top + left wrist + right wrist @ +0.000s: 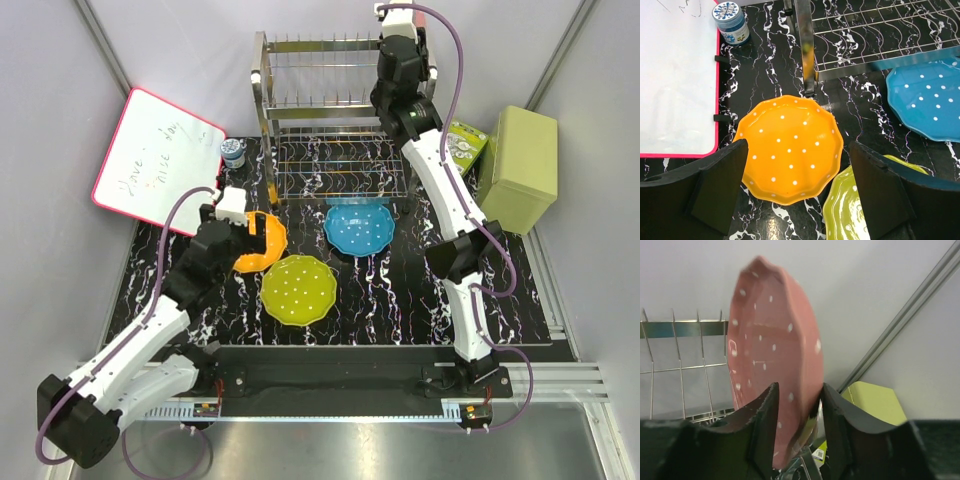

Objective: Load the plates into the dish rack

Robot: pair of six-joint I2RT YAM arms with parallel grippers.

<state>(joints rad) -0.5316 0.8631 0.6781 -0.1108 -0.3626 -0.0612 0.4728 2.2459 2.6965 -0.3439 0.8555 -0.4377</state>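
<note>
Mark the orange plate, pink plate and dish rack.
orange plate (790, 150), left wrist view, centre of its face
pink plate (770, 340), right wrist view, middle of dotted face
dish rack (262, 90), top external view, left chrome post

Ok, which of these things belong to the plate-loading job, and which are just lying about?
Job: orange plate, blue plate, yellow plate, pink plate, rack.
Lying about: whiteboard, jar, green box, packet.
</note>
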